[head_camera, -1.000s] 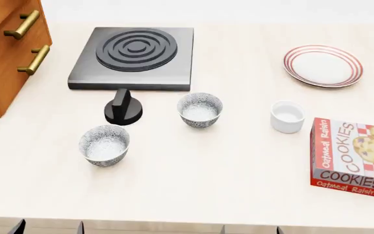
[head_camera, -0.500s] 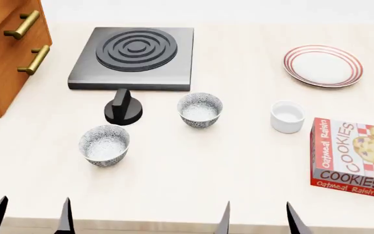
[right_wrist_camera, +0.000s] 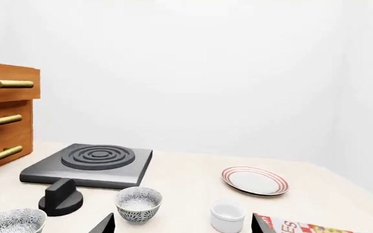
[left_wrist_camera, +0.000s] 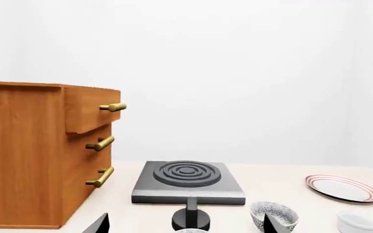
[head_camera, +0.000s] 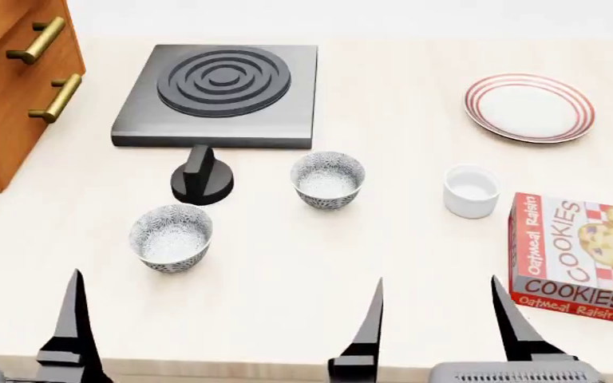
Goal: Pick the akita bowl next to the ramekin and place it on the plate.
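While pincers (head_camera: pixel 434 315) gape, akita bowl (head_camera: pixel 328 179) untouched.

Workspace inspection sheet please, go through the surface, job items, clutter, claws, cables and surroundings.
Surface: pale countertop, level.
Job's things: akita bowl upright, apart from the ramekin; plate bare, behind the ramekin.
Clutter: second patterned bowl, black knob, hot plate, cookie box.
Claws: left claw and right claw open, holding nothing, at the near edge.
Cables: nothing seen.
Surroundings: wooden drawer unit, white wall.
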Robot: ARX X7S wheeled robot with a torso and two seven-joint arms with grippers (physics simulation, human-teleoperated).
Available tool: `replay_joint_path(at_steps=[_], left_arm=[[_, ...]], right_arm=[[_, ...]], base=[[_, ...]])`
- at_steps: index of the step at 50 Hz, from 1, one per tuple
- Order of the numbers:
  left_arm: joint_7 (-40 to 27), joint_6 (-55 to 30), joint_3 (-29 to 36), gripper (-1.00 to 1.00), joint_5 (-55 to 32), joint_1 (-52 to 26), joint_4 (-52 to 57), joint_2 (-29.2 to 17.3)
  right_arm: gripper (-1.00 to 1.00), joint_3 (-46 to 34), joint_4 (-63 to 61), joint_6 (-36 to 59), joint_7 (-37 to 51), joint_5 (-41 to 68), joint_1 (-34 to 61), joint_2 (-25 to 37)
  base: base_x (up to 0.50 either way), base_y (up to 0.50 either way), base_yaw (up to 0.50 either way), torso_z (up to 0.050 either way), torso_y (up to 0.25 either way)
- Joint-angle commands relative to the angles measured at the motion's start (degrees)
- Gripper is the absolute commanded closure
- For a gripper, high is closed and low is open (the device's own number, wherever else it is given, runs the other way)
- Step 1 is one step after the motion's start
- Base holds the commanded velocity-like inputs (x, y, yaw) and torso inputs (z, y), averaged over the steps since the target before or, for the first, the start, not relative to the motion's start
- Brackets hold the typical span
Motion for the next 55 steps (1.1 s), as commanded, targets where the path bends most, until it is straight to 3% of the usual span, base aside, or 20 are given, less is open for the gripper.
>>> replay_joint_path(at_steps=[1, 27, 55], left_arm=[[0.1, -2.1, -2.2, -1.0, -1.2, 0.5, 7.0, 0.1], [-1.8, -2.0, -3.4, -1.0, -3.7, 1.3, 12.7, -1.9], [-3.3, -1.6, -2.3, -1.0, -3.9, 0.8, 11.8, -3.0]], right_arm=[[-1.0, 0.8, -5.7, 2.0, -0.3, -1.1, 0.3, -0.1], [-1.0, 0.3, -5.9, -3.3, 1.7, -0.3, -1.7, 0.8], [-1.0, 0.5, -5.4, -5.2, 3.1, 1.4, -1.7, 1.8]], base=[[0.0, 0.0, 0.0, 0.0, 0.0], [0.0, 0.0, 0.0, 0.0, 0.0], [0.03, 0.0, 0.0, 0.0, 0.0]])
